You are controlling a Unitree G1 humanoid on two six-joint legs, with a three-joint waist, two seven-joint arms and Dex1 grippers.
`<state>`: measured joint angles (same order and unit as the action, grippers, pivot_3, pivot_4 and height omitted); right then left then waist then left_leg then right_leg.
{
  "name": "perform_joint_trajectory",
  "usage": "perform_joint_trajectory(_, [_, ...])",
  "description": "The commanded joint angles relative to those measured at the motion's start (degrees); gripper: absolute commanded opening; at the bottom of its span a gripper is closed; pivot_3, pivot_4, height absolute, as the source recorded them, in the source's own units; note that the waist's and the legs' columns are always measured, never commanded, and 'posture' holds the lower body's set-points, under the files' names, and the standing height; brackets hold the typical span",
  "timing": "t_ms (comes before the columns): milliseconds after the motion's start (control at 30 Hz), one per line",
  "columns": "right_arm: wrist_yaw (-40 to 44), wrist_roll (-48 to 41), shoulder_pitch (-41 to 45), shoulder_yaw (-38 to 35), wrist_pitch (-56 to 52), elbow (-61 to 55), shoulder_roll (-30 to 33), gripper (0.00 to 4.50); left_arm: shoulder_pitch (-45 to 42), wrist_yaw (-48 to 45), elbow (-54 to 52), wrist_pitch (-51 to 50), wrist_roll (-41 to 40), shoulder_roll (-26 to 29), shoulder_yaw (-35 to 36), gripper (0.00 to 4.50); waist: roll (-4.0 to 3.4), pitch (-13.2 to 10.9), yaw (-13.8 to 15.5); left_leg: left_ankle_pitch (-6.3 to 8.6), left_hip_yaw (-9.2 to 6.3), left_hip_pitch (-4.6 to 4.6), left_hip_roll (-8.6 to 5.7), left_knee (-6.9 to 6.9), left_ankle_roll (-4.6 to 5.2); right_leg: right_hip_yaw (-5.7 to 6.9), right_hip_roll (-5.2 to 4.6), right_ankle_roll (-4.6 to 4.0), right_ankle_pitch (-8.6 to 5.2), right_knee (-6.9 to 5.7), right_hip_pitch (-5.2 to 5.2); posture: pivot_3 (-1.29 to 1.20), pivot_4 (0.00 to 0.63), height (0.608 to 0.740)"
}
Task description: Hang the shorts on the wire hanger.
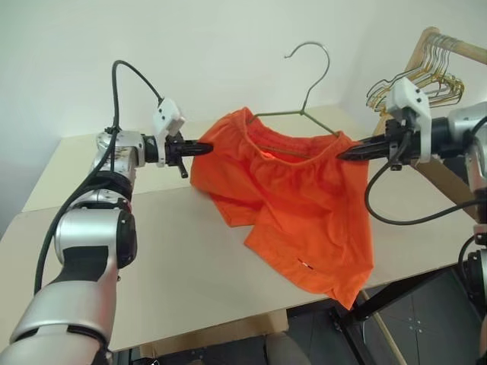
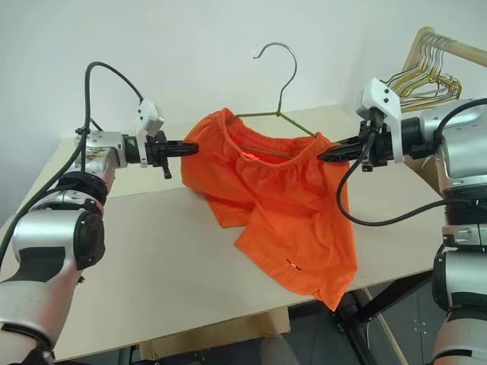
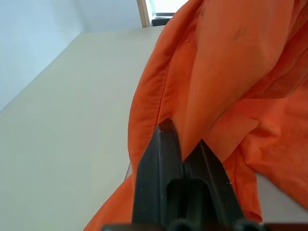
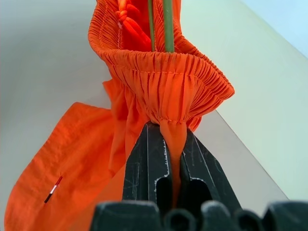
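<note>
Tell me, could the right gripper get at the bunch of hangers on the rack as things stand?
Probably not: the right gripper is shut on the shorts, with the wire hanger inside the waistband. The bunch of hangers hangs behind it; it would have to let go.

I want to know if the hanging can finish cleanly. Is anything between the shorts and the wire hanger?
Nothing visible. The wire hanger already sits inside the waistband of the shorts, which the left gripper and right gripper hold stretched by its two ends, above the table.
</note>
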<state>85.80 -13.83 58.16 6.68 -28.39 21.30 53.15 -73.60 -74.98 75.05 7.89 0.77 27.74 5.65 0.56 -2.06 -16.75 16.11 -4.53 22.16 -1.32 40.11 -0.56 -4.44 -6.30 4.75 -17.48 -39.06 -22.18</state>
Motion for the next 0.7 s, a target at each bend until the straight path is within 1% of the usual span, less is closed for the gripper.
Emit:
perform_joint_trajectory(33, [-0.19, -1.33, 0.98, -2.11, -0.18, -1.83, 0.13, 0.0, -1.7, -1.36, -0.61, -0.25, -2.48, 0.11, 2.17, 0.2, 0.0, 0.0, -0.05, -0.01, 0.0, 0.0, -0.01, -0.01, 0.0, 0.0, -0.01, 0.0, 0.0, 0.0, 0.0, -0.22, 0.0, 0.74])
perform_joint_trajectory(100, [0.04, -1.44, 0.69, -2.23, -0.17, -2.1, 0.36, 0.0, -2.03, -5.14, -0.86, -0.53, -3.49, 0.3, 2.77, 0.56, 0.0, 0.0, -0.13, -0.01, 0.0, -0.01, 0.0, -0.01, 0.0, 0.0, 0.0, 0.0, 0.0, 0.0, 0.0, -0.23, 0.0, 0.74])
perform_joint_trajectory(133, [0.07, -1.52, 0.56, -2.29, -0.34, -2.34, 0.48, 0.0, -2.15, -3.49, -1.03, 0.16, -3.37, 0.16, 2.91, 0.82, 0.0, 0.0, -0.16, -0.01, 0.0, -0.01, 0.0, -0.02, 0.0, 0.01, 0.0, 0.0, 0.0, 0.0, 0.0, -0.23, 0.0, 0.74])
perform_joint_trajectory(200, [-0.01, -1.57, 0.36, -2.41, -0.53, -2.62, 0.62, 0.0, -2.38, -1.46, -1.24, 1.25, -3.34, 0.09, 3.19, 1.47, 0.0, 0.0, -0.15, -0.01, -0.01, -0.01, 0.0, -0.02, 0.0, 0.02, -0.01, 0.0, 0.0, 0.0, 0.0, -0.23, 0.0, 0.74])
perform_joint_trajectory(267, [-0.48, -1.54, 0.25, -2.51, -0.78, -2.65, 0.65, 0.0, -2.93, -3.52, -1.4, 1.1, -3.43, 1.1, 3.08, 2.09, 0.0, 0.0, -0.14, -0.01, -0.02, 0.0, -0.01, -0.01, -0.01, 0.02, -0.03, 0.0, 0.0, 0.0, 0.01, -0.23, 0.0, 0.74])
perform_joint_trajectory(367, [-0.69, -1.6, 0.09, -2.58, -0.84, -2.63, 0.64, 0.0, -4.02, -11.34, -1.52, -0.36, -3.86, 4.02, 2.86, 2.09, 0.0, 0.0, -0.42, -0.02, -0.02, -0.01, -0.02, -0.02, -0.01, 0.03, -0.03, 0.0, 0.0, 0.0, 0.0, -0.23, 0.0, 0.74])
perform_joint_trajectory(433, [-1.4, -1.29, 0.2, -2.44, -1.29, -2.46, 0.52, 0.0, -4.64, -13.26, -1.48, -0.51, -3.69, 5.58, 2.68, 2.09, 0.0, 0.0, -1.1, -0.02, -0.04, 0.0, -0.01, -0.06, -0.01, 0.08, -0.02, 0.0, 0.0, 0.0, -0.01, -0.24, 0.0, 0.74])
perform_joint_trajectory(500, [-2.24, -0.68, 0.22, -2.11, -1.26, -1.92, 0.36, 0.0, -6.24, -11.11, -1.24, -1.3, -4.72, 7.2, 4.14, 2.09, 0.0, 0.0, -1.39, -0.02, -0.06, 0.0, -0.01, -0.06, -0.01, 0.11, -0.03, 0.0, 0.0, 0.0, 0.0, -0.24, 0.0, 0.74])
perform_joint_trajectory(600, [-4.13, 0.33, 0.37, -1.5, -1.65, -1.38, -0.16, 0.0, -8.7, -8.02, -1.12, -3.28, -8.6, 8.39, 8.47, 2.09, 0.0, 0.0, -1.42, -0.05, -0.08, 0.0, -0.02, -0.04, -0.02, 0.14, -0.07, 0.0, 0.0, 0.0, 0.02, -0.24, 0.0, 0.74])
perform_joint_trajectory(700, [-6.32, 1.22, 1.02, -1.09, -2.76, -0.9, -1.13, 0.0, -9.46, -10.67, -1.81, -5.44, -11.88, 7.74, 11.12, 2.09, -0.01, 0.0, -1.44, -0.06, -0.11, -0.01, -0.03, -0.05, -0.02, 0.17, -0.09, 0.01, -0.01, -0.01, 0.03, -0.24, 0.0, 0.74])
